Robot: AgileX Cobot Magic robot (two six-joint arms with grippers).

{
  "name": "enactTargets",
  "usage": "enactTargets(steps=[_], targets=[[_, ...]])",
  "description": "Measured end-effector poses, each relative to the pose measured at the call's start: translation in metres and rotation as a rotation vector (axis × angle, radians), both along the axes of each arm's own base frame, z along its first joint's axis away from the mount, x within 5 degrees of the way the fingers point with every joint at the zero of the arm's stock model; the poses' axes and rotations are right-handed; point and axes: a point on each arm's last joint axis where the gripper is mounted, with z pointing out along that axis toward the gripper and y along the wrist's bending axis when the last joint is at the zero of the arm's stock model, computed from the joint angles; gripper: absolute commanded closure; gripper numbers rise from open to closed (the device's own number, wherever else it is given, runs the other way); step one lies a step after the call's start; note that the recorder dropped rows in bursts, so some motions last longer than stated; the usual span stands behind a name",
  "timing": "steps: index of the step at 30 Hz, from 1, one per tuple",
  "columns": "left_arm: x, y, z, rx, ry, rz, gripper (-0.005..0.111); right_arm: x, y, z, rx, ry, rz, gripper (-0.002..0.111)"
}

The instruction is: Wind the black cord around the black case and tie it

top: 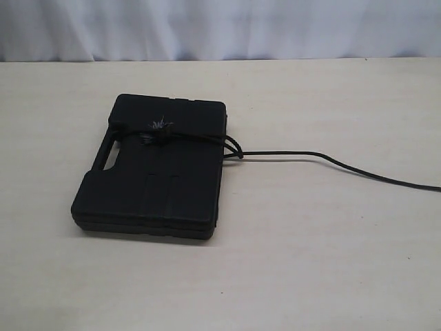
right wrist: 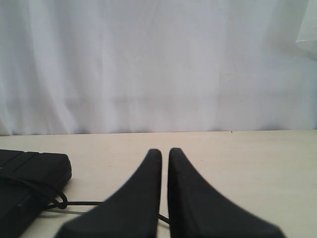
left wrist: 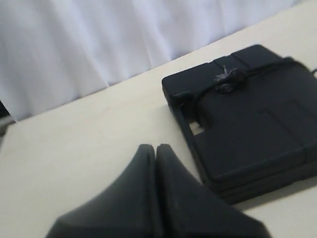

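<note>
The black case (top: 155, 172) lies flat on the table, its handle slot to the left. The black cord (top: 200, 138) crosses its upper face, with a frayed knot (top: 157, 129) on top and a loop at the case's right edge. Its tail (top: 344, 167) trails right, off the exterior view. Neither gripper shows in that view. My left gripper (left wrist: 156, 148) is shut on nothing, above bare table short of the case (left wrist: 247, 129). My right gripper (right wrist: 165, 152) has its jaws a thin slit apart, and the cord (right wrist: 84, 203) runs from the case (right wrist: 29, 171) across the table below them.
A white curtain (top: 220, 27) hangs behind the table's far edge. The pale tabletop (top: 310, 262) stretches around the case on all sides.
</note>
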Motion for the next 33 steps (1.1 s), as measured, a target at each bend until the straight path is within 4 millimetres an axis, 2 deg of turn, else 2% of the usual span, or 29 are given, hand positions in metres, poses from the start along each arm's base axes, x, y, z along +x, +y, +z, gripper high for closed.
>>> enactTargets(steps=[3, 8, 10, 14, 16, 23, 33], targets=[[0.0000, 0.0001, 0.0000, -0.167, 0.014, 0.038, 0.107, 0.0000, 0.0000, 0.0000, 0.000, 0.000, 0.000, 0.104], [0.0000, 0.0005, -0.0003, -0.318, 0.028, 0.076, 0.107, 0.0000, 0.0000, 0.0000, 0.000, 0.000, 0.000, 0.104], [0.0000, 0.0016, -0.0004, -0.303, 0.027, 0.084, 0.107, 0.0000, 0.0000, 0.0000, 0.000, 0.000, 0.000, 0.104], [0.0001, 0.0048, -0.0008, -0.105, 0.015, 0.078, 0.107, 0.0000, 0.0000, 0.0000, 0.000, 0.000, 0.000, 0.104], [0.0001, 0.0048, -0.0008, -0.075, 0.013, 0.070, 0.107, 0.0000, 0.0000, 0.0000, 0.000, 0.000, 0.000, 0.104], [-0.0001, 0.0001, -0.0004, -0.220, 0.022, 0.050, 0.107, 0.0000, 0.0000, 0.0000, 0.000, 0.000, 0.000, 0.104], [-0.0001, -0.0007, -0.0002, -0.250, 0.023, 0.047, 0.107, 0.0000, 0.0000, 0.0000, 0.000, 0.000, 0.000, 0.104]])
